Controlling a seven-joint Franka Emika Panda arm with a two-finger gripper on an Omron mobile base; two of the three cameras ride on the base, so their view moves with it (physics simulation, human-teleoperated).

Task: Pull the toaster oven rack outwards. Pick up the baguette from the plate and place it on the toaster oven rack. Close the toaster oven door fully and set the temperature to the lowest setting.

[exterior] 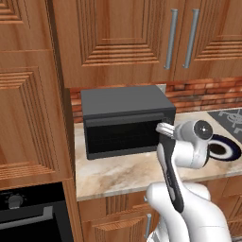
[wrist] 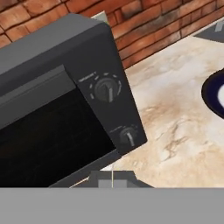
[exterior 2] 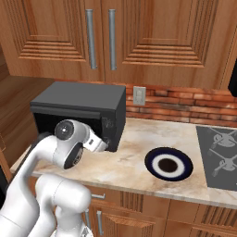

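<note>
Hand view looks along the closed, empty gripper (wrist: 112, 181) at the toaster oven (wrist: 65, 96) just ahead, whose door (wrist: 48, 140) appears shut, flush with the front. Two knobs sit on the control strip: the lower knob (wrist: 127, 136) nearest the gripper, the upper knob (wrist: 106, 90) beyond it. I judge the last step is in hand, setting the temperature; the next move calls for opening the fingers around the right knob, though which one governs temperature I cannot tell. Right base view adds what the hand view crops: the plate (exterior 2: 168, 164), bare of baguette, on the worktop (exterior 2: 139, 139) well off to the gripper's right.
</note>
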